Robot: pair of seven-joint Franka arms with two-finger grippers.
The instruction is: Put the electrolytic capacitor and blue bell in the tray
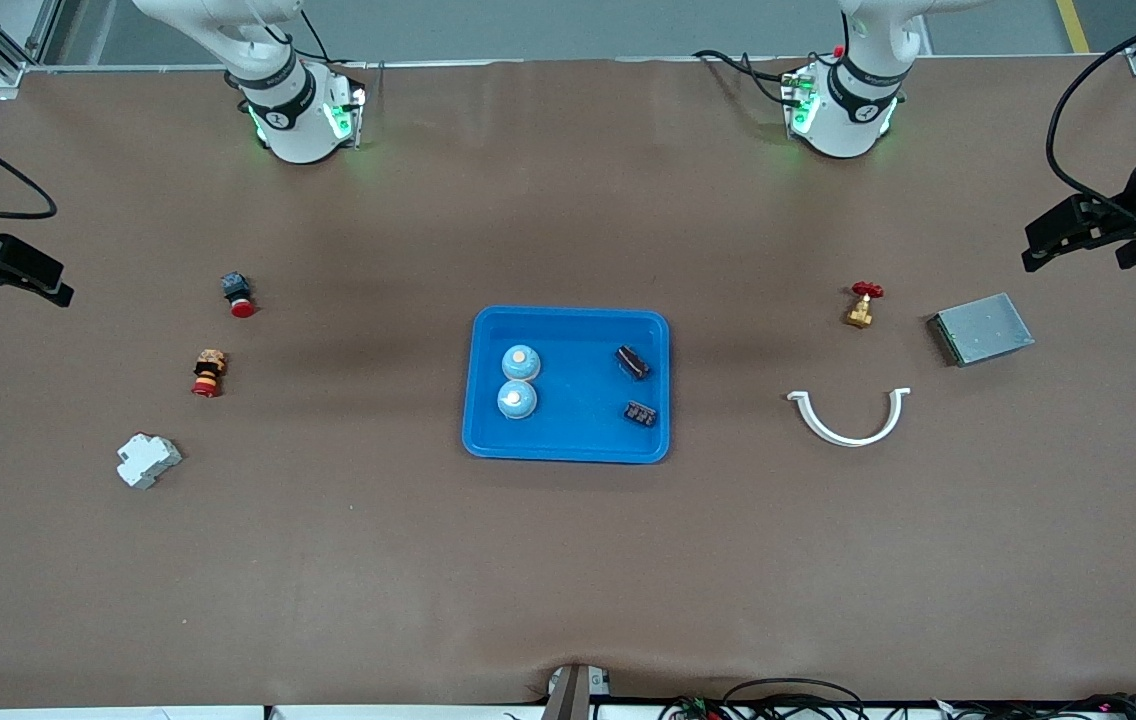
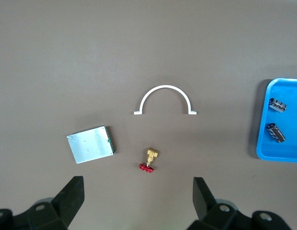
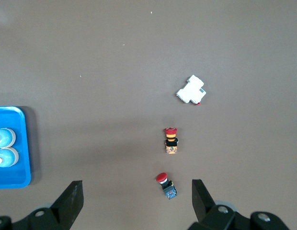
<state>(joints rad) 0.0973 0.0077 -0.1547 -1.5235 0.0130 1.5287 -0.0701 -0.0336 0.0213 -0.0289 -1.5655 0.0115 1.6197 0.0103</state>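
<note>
The bright blue tray [image 1: 578,395] lies in the middle of the table. Two blue bells [image 1: 520,362] [image 1: 517,399] sit in it toward the right arm's end, and two dark electrolytic capacitors [image 1: 632,362] [image 1: 640,412] toward the left arm's end. My left gripper [image 1: 1036,245] is open and empty, up over the left arm's end of the table. My right gripper [image 1: 56,280] is open and empty, up over the right arm's end. The left wrist view shows the tray's edge [image 2: 263,143] with both capacitors [image 2: 278,104]. The right wrist view shows the tray's edge [image 3: 25,158] with both bells [image 3: 4,138].
Toward the left arm's end lie a grey metal box [image 1: 981,329], a brass valve with a red handle [image 1: 862,304] and a white half ring [image 1: 850,420]. Toward the right arm's end lie a red push button [image 1: 238,294], a red and yellow switch [image 1: 208,373] and a white breaker [image 1: 147,459].
</note>
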